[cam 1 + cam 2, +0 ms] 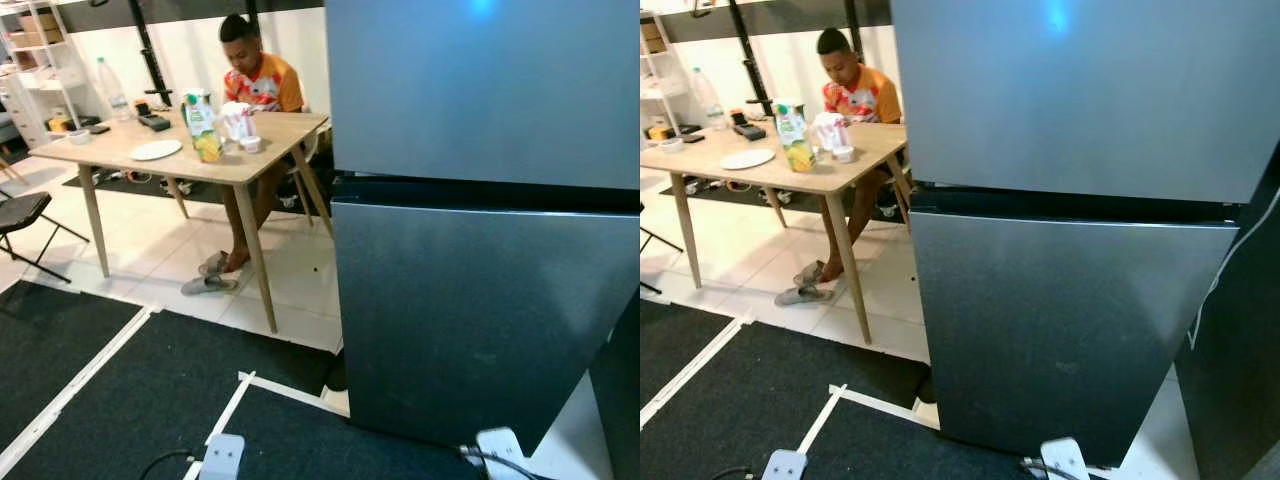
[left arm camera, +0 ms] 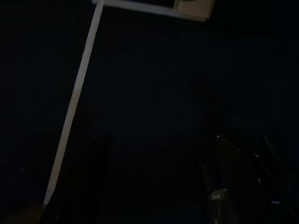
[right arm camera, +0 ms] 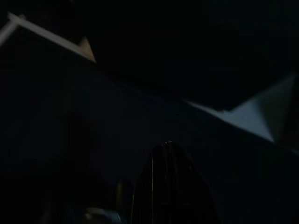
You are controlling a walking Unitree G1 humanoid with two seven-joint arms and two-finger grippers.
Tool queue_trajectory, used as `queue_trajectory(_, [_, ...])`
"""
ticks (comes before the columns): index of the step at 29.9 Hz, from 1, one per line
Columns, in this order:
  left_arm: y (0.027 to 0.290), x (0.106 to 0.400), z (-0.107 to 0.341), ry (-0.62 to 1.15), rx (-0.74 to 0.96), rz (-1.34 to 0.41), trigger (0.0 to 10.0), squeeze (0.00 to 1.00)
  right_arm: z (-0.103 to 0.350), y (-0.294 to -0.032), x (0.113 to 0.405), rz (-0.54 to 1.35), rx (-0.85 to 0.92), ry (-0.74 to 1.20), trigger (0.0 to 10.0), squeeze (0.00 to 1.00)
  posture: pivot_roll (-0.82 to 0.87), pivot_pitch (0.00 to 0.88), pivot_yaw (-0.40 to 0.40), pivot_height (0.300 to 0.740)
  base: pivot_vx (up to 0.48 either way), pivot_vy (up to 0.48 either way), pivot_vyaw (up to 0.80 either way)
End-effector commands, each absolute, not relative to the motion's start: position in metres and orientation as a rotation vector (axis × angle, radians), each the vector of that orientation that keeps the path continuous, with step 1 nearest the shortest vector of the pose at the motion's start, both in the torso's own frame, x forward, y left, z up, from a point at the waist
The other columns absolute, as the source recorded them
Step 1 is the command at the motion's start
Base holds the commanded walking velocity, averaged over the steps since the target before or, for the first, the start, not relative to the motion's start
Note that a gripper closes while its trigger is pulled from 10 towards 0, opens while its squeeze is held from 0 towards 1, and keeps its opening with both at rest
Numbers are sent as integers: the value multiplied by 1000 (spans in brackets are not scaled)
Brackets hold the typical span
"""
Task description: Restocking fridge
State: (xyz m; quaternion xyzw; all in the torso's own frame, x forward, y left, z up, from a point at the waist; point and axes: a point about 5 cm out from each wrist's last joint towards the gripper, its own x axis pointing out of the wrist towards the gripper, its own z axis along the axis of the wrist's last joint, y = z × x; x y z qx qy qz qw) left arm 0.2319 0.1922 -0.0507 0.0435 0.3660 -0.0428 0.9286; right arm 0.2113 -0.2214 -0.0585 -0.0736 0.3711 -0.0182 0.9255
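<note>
Left eye view puts the fridge to our right, both steel doors closed, the upper one meeting the lower at a dark seam. Off beyond it stands the desk, and near its front corner sits the juice carton, upright, just beside a white plate; a person is seated at the far edge. That carton looks light but squashy, I'd say, best taken around its flat sides, not the top. The fridge door will be stiff and smooth, so pull at its free edge. Both arms hang idle: left pincer looks apart in the gloom, right pincer too dark, I cannot tell.
</note>
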Motion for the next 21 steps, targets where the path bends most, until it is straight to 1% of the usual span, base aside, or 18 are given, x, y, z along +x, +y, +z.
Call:
queue_trajectory(1, [191,225,-56,780,98,-95,10000,0,-64,-221,203,-51,-141,792,10000,0,-107,113,91,740,0,0,0])
queue_trajectory(6, [190,225,-56,781,103,-99,10000,0,-66,-220,199,-45,-111,796,10000,0,-116,110,95,740,0,0,0])
queue_trajectory(10, [189,225,-56,782,106,-99,10000,0,-66,-218,199,-32,-63,787,10000,0,-119,107,95,740,0,0,0])
queue_trajectory(16, [186,230,-54,770,108,-99,10000,0,-64,-216,202,-22,-41,780,10000,0,-119,107,94,740,0,0,0])
queue_trajectory(21, [186,233,-52,754,110,-100,10000,0,-64,-216,203,-16,-33,778,10000,0,-120,107,95,740,313,0,0])
